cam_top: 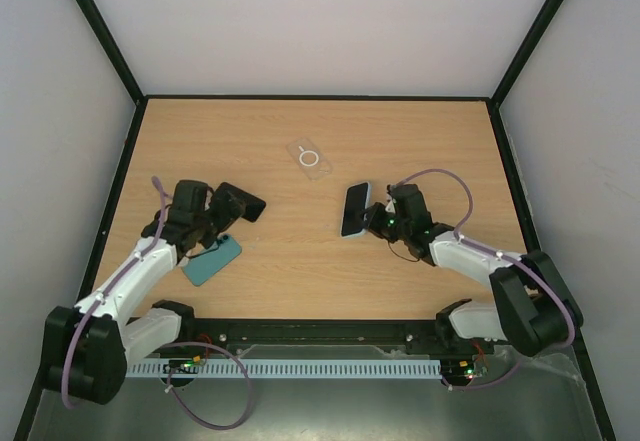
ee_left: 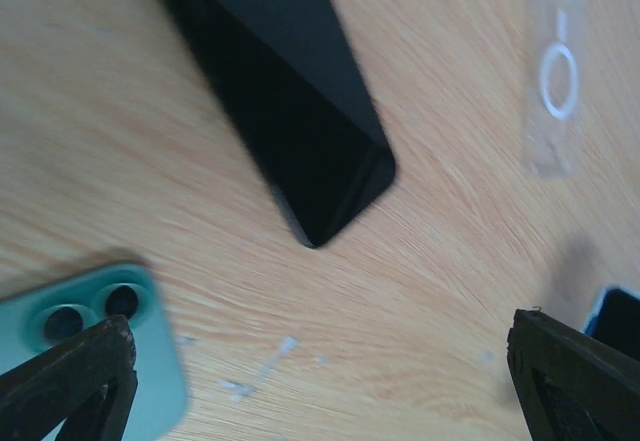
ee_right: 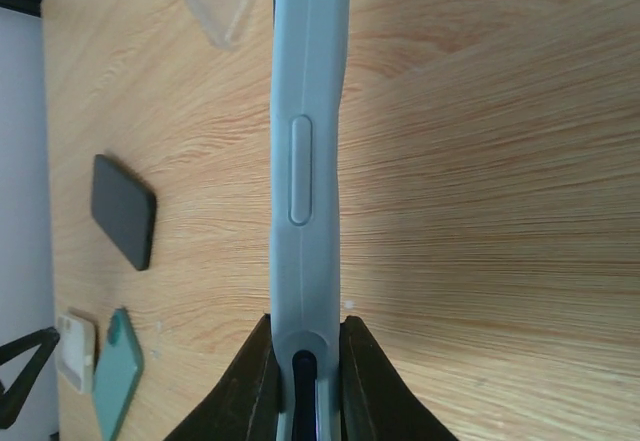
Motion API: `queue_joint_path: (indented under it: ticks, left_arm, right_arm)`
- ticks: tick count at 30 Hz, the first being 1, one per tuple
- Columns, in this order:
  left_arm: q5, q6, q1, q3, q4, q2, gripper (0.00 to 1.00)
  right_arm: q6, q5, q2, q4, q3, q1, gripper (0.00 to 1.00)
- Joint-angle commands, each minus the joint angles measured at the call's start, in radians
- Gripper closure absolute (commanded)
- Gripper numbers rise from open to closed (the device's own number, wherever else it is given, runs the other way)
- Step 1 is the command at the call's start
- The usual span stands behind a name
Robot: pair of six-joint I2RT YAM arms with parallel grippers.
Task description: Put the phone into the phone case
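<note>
right gripper (ee_right: 307,329) clamped on pale blue-grey rubbery phone case (ee_right: 308,111), edge-on, 6 to 12 o'clock | clear plastic case (ee_right: 222,6) 11 o'clock | black flat phone (ee_right: 124,211) 9 o'clock | teal flat phone (ee_right: 115,373) 7 o'clock

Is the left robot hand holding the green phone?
No, the left gripper is open; the green phone lies on the table.

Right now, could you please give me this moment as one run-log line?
left jaws open, empty | right jaws shut on blue phone | clear case flat on table | teal phone, black phone near left jaws
</note>
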Motion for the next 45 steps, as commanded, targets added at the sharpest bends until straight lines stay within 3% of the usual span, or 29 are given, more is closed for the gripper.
queue_joint_path:
  ticks: [1,5,13,19,23,27,32,35,45]
  left_arm:
    - [-0.084,-0.074,0.071,-0.077,-0.033,-0.070,0.00]
    - [-0.125,-0.096,0.125,-0.092,-0.046,-0.093,0.01]
    - [-0.169,-0.114,0.168,-0.038,-0.120,-0.040,0.01]
    - [-0.256,-0.161,0.238,0.015,-0.213,-0.019,0.07]
    - [-0.320,-0.208,0.308,0.059,-0.285,-0.007,0.13]
    - [-0.366,-0.247,0.362,0.079,-0.344,-0.012,0.18]
    - [-0.337,-0.247,0.438,0.060,-0.284,0.029,0.43]
    - [-0.274,-0.265,0.446,0.065,-0.235,0.082,0.52]
    - [-0.199,-0.266,0.447,0.043,-0.195,0.229,0.66]
  right_arm:
    - [-0.056,-0.040,0.036,0.020,0.025,-0.035,0.88]
    - [-0.066,-0.047,0.074,0.046,-0.003,-0.073,0.87]
    - [-0.091,-0.036,0.150,0.009,0.008,-0.104,0.76]
    - [-0.101,0.028,0.085,-0.086,0.023,-0.104,0.53]
    - [-0.068,0.036,0.002,-0.112,0.018,-0.103,0.31]
    - [-0.043,0.006,-0.057,-0.125,0.022,-0.103,0.19]
    - [-0.044,-0.004,-0.134,-0.159,0.022,-0.103,0.18]
    - [-0.026,-0.005,-0.189,-0.150,0.005,-0.103,0.19]
    - [0.011,0.025,-0.278,-0.138,-0.018,-0.103,0.23]
